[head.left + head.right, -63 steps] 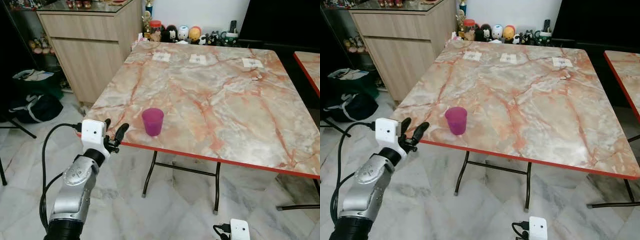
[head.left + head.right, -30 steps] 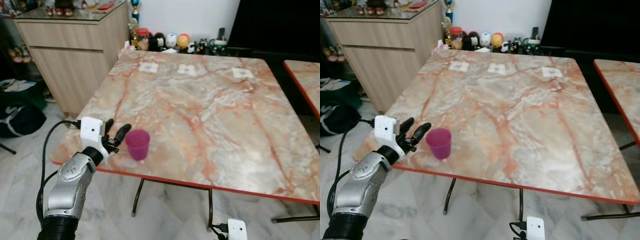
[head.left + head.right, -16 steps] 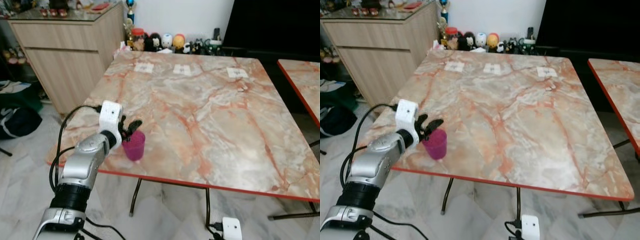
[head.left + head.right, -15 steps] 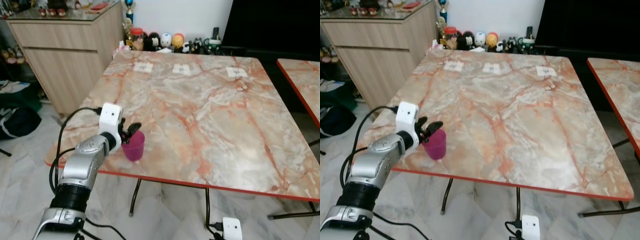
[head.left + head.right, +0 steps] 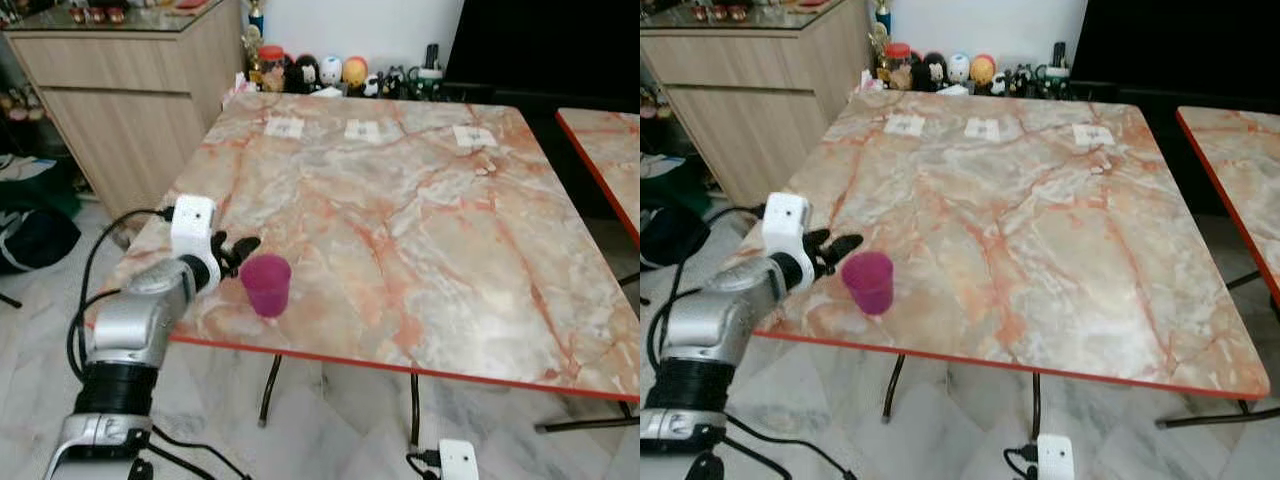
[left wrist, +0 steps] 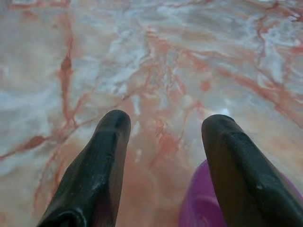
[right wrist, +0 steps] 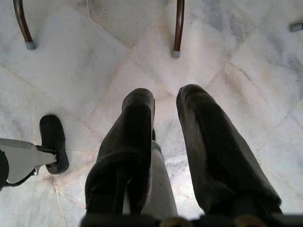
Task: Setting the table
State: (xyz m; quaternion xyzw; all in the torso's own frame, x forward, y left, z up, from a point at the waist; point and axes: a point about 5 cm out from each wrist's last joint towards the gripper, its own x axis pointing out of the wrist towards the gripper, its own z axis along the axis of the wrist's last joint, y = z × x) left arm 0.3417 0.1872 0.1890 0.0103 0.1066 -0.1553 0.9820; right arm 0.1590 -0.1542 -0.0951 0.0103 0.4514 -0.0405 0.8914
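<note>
A small purple cup [image 5: 267, 284] stands upright and open-mouthed on the marble-patterned worktop [image 5: 420, 230], close to its red near edge and toward its left corner. The cup is plain, slightly tapered toward its base, and looks empty. The left pincer [image 5: 236, 252] sits just beside it on the left, fingers spread apart; in the left wrist view the cup's rim [image 6: 199, 208] lies by one finger [image 6: 241, 175].

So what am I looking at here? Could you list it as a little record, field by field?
table: marble-pattern top with red edge
cup: purple cup, upright near the table's front left corner
left gripper: open, beside the cup, one finger over its rim
right gripper: hanging low over the floor, fingers apart
far edge: row of figurines
beside table: wooden cabinet
</note>
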